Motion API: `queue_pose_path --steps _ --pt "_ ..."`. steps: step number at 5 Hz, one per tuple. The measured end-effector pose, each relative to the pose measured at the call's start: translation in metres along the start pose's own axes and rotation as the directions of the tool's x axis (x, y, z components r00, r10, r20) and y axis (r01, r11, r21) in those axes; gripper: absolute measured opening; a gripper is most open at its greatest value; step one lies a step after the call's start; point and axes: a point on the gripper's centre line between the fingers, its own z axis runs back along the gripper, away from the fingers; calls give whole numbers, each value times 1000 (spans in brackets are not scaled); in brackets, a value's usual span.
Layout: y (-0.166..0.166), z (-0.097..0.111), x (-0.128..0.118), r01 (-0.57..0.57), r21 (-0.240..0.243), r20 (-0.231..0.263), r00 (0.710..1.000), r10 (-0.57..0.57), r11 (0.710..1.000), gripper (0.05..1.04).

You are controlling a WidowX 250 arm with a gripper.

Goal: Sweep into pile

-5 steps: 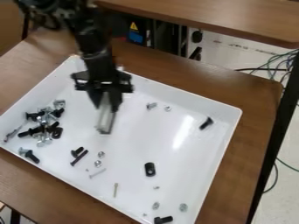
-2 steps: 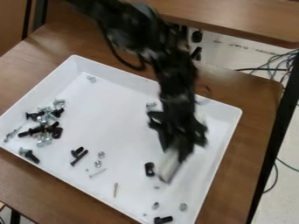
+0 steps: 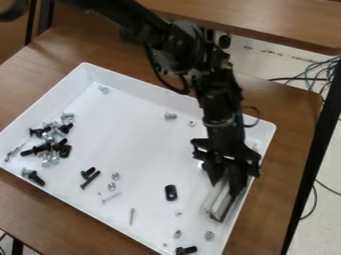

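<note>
camera view: where's the gripper [image 3: 224, 183]?

over on the right side of the white tray [image 3: 133, 134], pointing down by the right wall.

and its fingers?

parted just enough to clamp a pale block [image 3: 218, 201] between them. i can't tell whether the block touches the tray floor.

what about the hardware?

there's a crowded pile of bolts and nuts [image 3: 48, 145] at the left, silver and black mixed.

all of it?

no, plenty lies scattered. a silver bolt [image 3: 170, 116] and a small nut [image 3: 192, 123] lie towards the far side, and a black oval piece [image 3: 171, 192] left of the block.

nearer us?

a long black bolt [image 3: 90, 180] right of the pile, a thin screw [image 3: 132, 216], and another black bolt [image 3: 186, 250] at the near corner.
</note>
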Motion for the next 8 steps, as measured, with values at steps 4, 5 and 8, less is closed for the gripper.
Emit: queue_pose_path --steps 4,5,8 --pt "177 49 -17 -418 6 125 902 414 909 353" --pt "214 60 -32 -497 2 148 858 492 868 352" --pt "227 101 -49 -586 100 246 798 550 804 353"
